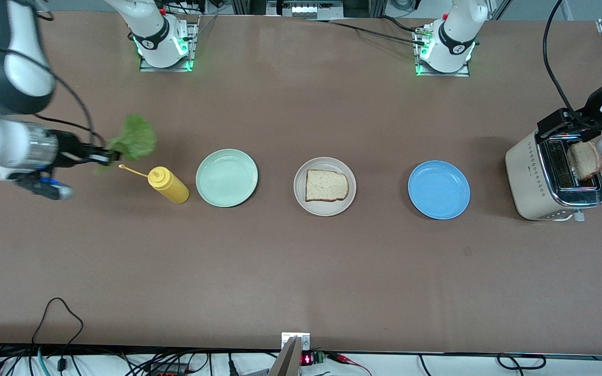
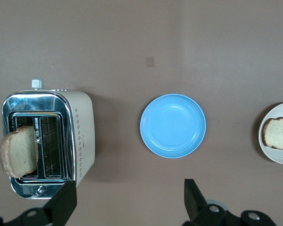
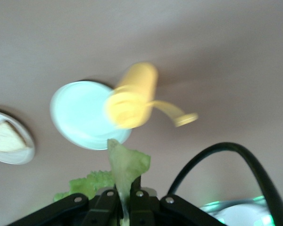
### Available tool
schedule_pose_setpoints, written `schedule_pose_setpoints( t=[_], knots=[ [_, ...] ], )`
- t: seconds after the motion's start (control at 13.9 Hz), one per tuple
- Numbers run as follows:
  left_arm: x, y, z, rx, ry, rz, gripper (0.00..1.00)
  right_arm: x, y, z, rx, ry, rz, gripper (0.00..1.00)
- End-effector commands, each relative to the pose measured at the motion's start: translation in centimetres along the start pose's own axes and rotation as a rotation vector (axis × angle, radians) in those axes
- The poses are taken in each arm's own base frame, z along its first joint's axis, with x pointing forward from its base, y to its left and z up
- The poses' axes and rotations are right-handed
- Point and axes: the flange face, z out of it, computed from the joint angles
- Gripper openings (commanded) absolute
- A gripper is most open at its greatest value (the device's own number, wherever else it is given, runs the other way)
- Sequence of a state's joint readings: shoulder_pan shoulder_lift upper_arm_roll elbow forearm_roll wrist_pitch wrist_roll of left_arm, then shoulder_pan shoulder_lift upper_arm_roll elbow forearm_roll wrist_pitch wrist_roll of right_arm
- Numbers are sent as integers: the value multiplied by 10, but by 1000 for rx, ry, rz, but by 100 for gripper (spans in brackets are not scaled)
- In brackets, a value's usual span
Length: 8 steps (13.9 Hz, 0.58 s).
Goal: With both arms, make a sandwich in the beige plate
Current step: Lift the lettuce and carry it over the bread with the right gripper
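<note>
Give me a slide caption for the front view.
Right tool carries lettuce above the table near the mustard bottle; one bread slice waits on the beige plate.

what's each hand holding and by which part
Right hand: lettuce, pinched at its pale stem end. Left hand: open, holding nothing, above the toaster.
</note>
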State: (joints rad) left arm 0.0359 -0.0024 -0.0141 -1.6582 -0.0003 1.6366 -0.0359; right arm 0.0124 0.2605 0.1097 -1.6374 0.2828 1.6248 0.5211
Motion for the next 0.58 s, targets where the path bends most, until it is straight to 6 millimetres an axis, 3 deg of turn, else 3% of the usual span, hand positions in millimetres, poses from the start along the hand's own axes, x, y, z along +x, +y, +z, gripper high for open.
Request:
schedule_pose_setpoints(
  t=[0.0,0.22,0.5],
  knots=[
    [-4,-2,1,-4,-5,18,100,-25,-68,20,62,14,170,0],
    [0,0,8,-2,-18,12,100,-57,-136,61,97,43,314,0],
    [0,-5,-2,-2,-27,-5,100,-93,-206,126,147,75,473,0]
  ],
)
